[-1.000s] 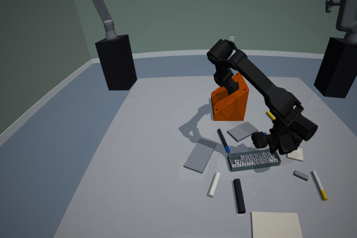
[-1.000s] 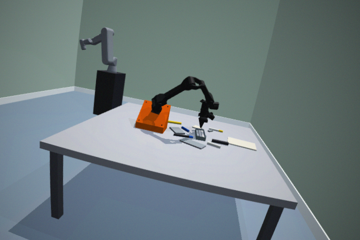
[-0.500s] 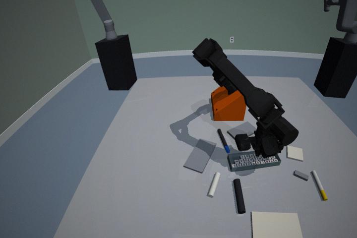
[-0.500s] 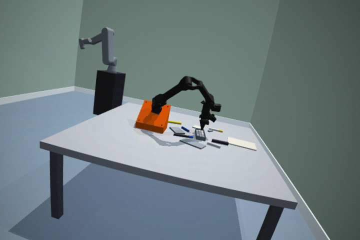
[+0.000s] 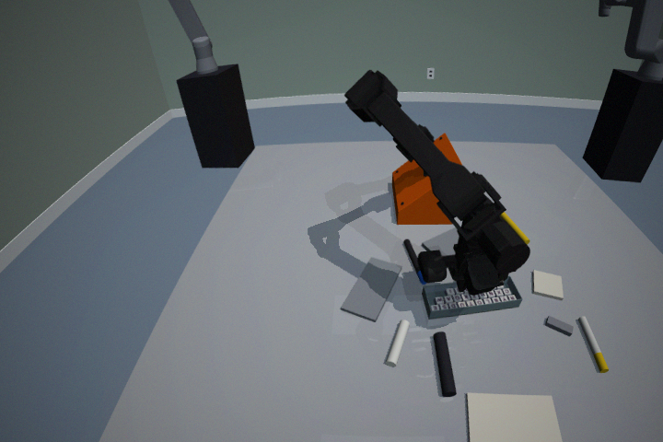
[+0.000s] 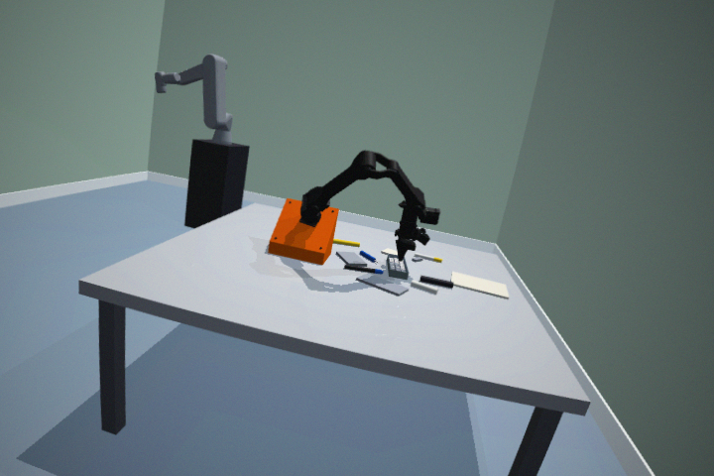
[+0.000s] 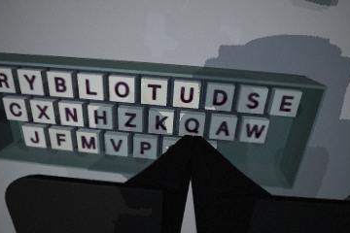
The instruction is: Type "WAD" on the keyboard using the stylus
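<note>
The small teal keyboard (image 5: pixel 427 299) (image 6: pixel 398 270) (image 7: pixel 306 146) lies on the table with white lettered keys. In the wrist view its W key (image 7: pixel 255 130) and A key (image 7: pixel 223 127) sit at the right of the middle row, and its D key (image 7: pixel 220 97) is in the top row. My gripper (image 7: pixel 192 144) (image 6: pixel 402 258) is shut, fingertips together, with no stylus between them. It hovers low over the keyboard, with the tips near the Q key. A blue stylus with a thin grey tip (image 5: pixel 412 258) (image 6: pixel 363 269) lies on the table behind the keyboard, apart from the fingers.
The orange arm base (image 5: pixel 415 200) stands behind. Grey plates (image 5: pixel 371 288), a white cylinder (image 5: pixel 397 342), a black cylinder (image 5: pixel 444 363), a white-and-yellow pen (image 5: pixel 592 343), a small grey block (image 5: pixel 558 325), a white pad (image 5: pixel 547 284) and a large white sheet (image 5: pixel 512 416) lie around the keyboard.
</note>
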Controlling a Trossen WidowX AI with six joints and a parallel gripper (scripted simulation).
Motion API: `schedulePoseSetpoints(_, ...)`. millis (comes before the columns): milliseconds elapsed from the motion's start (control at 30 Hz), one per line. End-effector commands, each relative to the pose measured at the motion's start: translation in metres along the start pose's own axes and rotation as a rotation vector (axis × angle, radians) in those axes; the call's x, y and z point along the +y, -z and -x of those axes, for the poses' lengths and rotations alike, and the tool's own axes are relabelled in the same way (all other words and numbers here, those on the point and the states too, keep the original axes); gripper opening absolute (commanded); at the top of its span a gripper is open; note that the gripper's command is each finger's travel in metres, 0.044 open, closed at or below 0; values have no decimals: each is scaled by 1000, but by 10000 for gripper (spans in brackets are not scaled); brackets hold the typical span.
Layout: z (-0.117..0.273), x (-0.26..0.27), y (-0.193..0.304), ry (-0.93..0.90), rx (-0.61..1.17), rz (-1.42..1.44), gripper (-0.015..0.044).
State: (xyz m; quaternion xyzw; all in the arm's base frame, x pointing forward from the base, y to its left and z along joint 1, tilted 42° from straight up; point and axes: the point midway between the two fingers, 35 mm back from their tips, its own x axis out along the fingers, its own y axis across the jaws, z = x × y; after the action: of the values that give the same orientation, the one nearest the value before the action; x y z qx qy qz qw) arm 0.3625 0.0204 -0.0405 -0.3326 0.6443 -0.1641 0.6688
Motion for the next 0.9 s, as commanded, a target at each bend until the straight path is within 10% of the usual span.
schedulePoseSetpoints(0,-3,-32,3,8,8,-11,0)
schedulePoseSetpoints(867,-3,-4,34,7,9,-10,0)
